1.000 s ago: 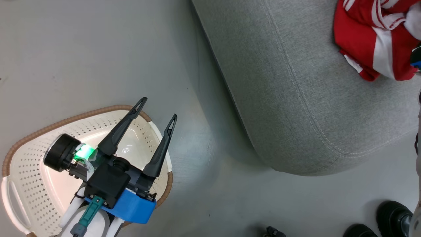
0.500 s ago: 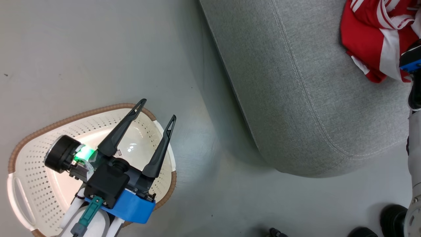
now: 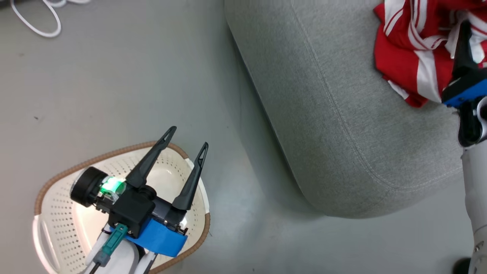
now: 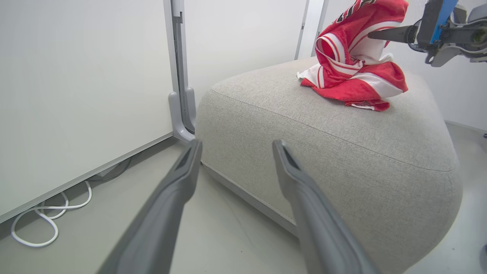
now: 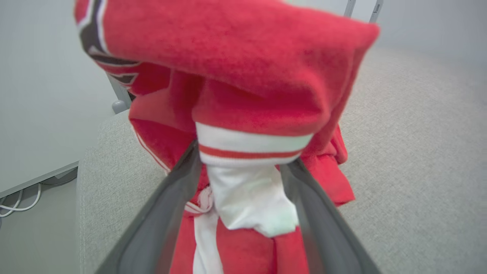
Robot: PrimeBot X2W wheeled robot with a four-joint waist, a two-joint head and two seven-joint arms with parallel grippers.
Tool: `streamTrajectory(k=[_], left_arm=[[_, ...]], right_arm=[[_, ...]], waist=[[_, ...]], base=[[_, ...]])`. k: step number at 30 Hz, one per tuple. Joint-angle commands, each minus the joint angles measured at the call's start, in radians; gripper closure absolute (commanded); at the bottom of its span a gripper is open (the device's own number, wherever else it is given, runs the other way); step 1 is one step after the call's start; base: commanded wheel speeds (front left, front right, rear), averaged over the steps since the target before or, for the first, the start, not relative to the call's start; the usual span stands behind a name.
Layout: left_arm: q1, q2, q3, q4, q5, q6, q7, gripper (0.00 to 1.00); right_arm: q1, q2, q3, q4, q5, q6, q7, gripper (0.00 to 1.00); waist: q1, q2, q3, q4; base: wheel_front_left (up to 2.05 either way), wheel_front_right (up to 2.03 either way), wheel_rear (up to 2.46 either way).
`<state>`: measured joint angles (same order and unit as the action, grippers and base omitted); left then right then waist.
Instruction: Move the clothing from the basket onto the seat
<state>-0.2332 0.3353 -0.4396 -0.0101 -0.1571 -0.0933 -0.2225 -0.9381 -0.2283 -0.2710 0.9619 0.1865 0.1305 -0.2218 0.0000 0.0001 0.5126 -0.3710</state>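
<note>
The red clothing (image 3: 411, 57) with white stripes lies bunched on the far right of the light-grey seat (image 3: 342, 114). My right gripper (image 3: 466, 38) reaches into the heap. In the right wrist view its fingers (image 5: 304, 213) stand apart, open, and a white-and-red fold of the clothing (image 5: 236, 76) hangs over and between them. The left wrist view shows the clothing (image 4: 354, 72) piled on the seat (image 4: 342, 160) and the right gripper (image 4: 374, 35) touching its top. My left gripper (image 3: 189, 137) hovers open and empty above the cream basket (image 3: 57, 213), whose visible bottom is bare.
The basket stands on grey floor left of the seat. A white cable (image 3: 38, 23) loops on the floor at the far left, by a white wall panel (image 4: 76, 95) and a grey post (image 4: 180, 76).
My right gripper has opened around the clothing on the seat, and the right arm shows further into the head view. The head camera has shifted. The left gripper stays open over the basket.
</note>
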Motion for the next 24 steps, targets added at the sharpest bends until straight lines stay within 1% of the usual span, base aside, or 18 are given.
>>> streamTrajectory(k=[1, 10, 15, 20, 24], left_arm=[[-0.005, -0.007, -0.003, 0.013, -0.005, -0.001, -0.010, 0.00], [0.036, -0.098, -0.005, 0.155, -0.056, 0.002, -0.042, 0.00], [0.068, -0.149, 0.027, 0.186, -0.074, -0.004, -0.043, 0.00], [0.108, -0.196, 0.075, 0.206, -0.082, -0.010, -0.044, 0.00], [0.145, -0.220, 0.125, 0.216, -0.080, -0.012, -0.044, 0.00]], right_arm=[[0.018, -0.013, 0.006, -0.004, -0.006, 0.001, -0.007, 0.00], [0.154, -0.032, 0.066, -0.023, -0.047, 0.001, 0.000, 0.00], [0.235, -0.030, 0.096, -0.065, -0.033, 0.001, 0.019, 0.00], [0.328, -0.030, 0.120, -0.152, -0.001, 0.001, 0.043, 0.00], [0.425, -0.025, 0.123, -0.253, 0.020, 0.001, 0.061, 0.00]], waist=[[0.0000, -0.0001, -0.039, 0.008], [0.0000, -0.0001, -0.213, 0.059], [0.0000, -0.0001, -0.297, 0.102], [0.0000, -0.0001, -0.364, 0.155], [0.0000, -0.0001, -0.412, 0.203]], base=[[0.00, 0.00, 0.00], [0.00, 0.00, 0.00], [0.00, 0.00, 0.00], [0.00, 0.00, 0.00], [0.00, 0.00, 0.00]])
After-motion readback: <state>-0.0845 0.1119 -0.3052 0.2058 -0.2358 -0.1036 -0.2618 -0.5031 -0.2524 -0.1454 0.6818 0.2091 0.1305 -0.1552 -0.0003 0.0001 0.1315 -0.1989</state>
